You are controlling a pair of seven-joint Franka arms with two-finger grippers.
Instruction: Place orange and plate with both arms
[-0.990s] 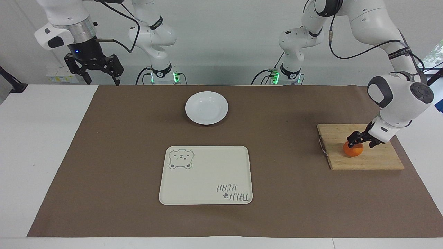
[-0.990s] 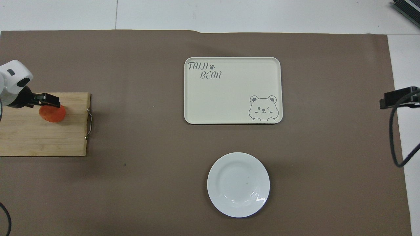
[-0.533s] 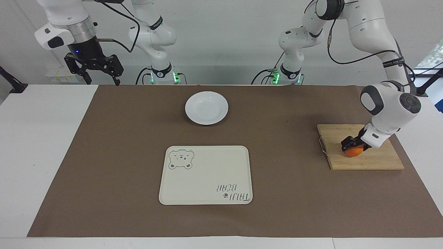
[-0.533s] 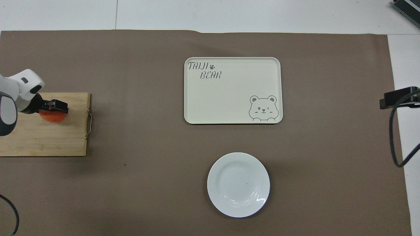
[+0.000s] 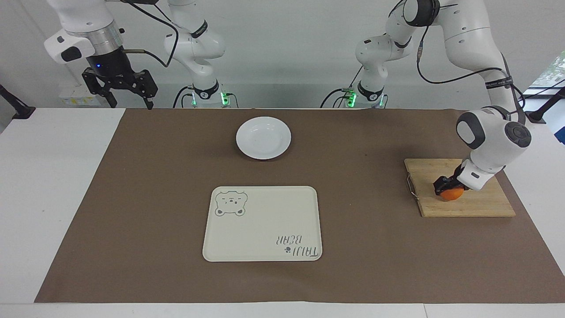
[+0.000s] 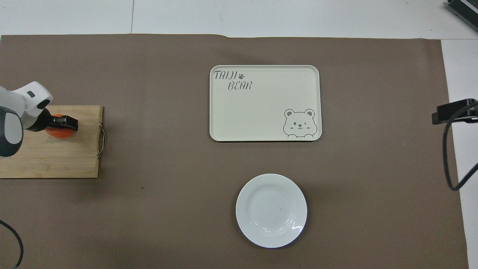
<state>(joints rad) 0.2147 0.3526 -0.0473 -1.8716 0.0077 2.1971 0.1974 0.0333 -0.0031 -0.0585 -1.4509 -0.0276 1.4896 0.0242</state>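
**Orange gripped on the board, plate untouched**

Orange (image 5: 451, 194) sitting on the wooden board (image 5: 481, 205) at the left arm's end of the desk (image 5: 39, 198), toward the board's edge with the metal handle (image 5: 411, 187). Left claw (image 5: 446, 186) down on top of the fruit, clamped around it, angled in from the white wrist over the board. From overhead, only a slice of orange (image 6: 59, 132) showing under the black fingers (image 6: 67, 122). Fruit resting on the wood, not lifted.

Plate (image 5: 263, 137) lying flat on the brown mat (image 5: 375, 265), near the middle of the desk and close to the robots' edge, well apart from the board. Nothing on it. Overhead, a small glint on the rim (image 6: 297, 227).

Cream tray (image 5: 262, 223) with bear drawing and lettering lying farther from the robots than the plate, with a bare strip of mat between them. Nothing on the tray.

Right claw (image 5: 128, 95) raised high over the right arm's end of the desk, near the mat's corner closest to the robots, fingers spread wide, holding nothing. Right arm waiting.
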